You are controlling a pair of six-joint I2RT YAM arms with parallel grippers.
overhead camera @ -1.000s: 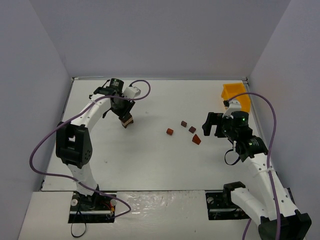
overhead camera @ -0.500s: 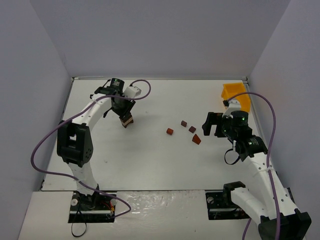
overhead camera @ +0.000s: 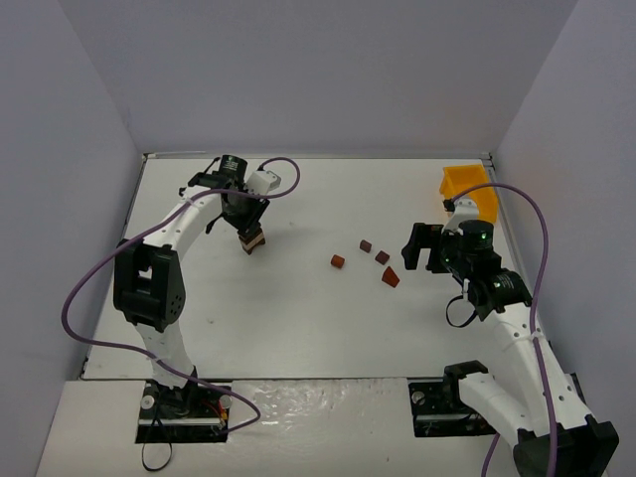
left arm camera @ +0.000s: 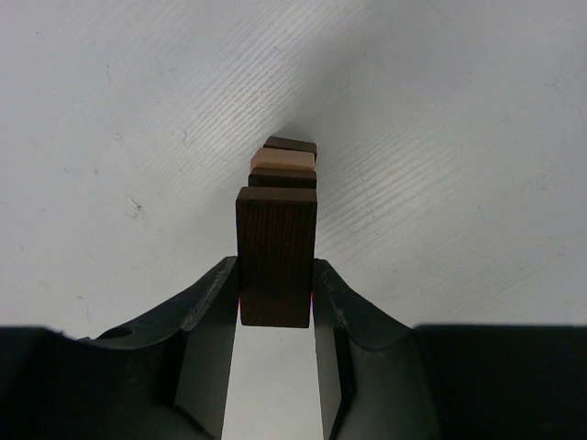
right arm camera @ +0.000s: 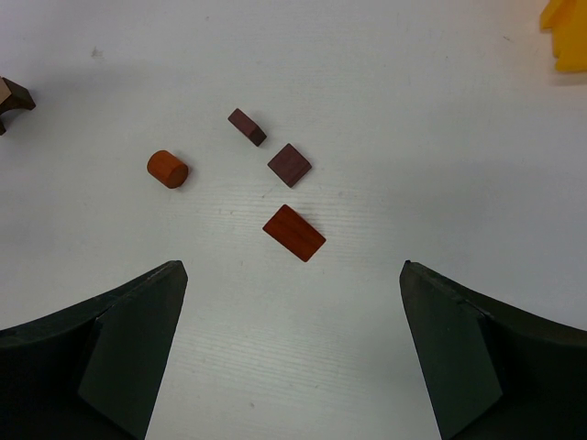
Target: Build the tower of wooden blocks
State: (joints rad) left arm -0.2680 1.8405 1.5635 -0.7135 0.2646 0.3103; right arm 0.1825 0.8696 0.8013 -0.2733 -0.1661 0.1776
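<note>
My left gripper [left arm camera: 275,275] is shut on a dark brown wood block [left arm camera: 276,247] and holds it over the tower [left arm camera: 284,163], a short stack of dark and tan pieces. From above, that gripper [overhead camera: 250,235] and the tower [overhead camera: 253,244] are at the table's back left. My right gripper [right arm camera: 293,271] is open and empty, above the table just short of a reddish wedge [right arm camera: 293,233]. Beyond the wedge lie a dark cube [right arm camera: 289,165], a small dark block [right arm camera: 247,126] and an orange-red cylinder [right arm camera: 167,169]. In the top view the right gripper [overhead camera: 418,248] is right of these loose blocks.
A yellow bin [overhead camera: 467,185] stands at the back right corner, behind the right arm; its edge [right arm camera: 569,37] shows in the right wrist view. Grey walls close in the table on the left, back and right. A purple cable loops from each arm.
</note>
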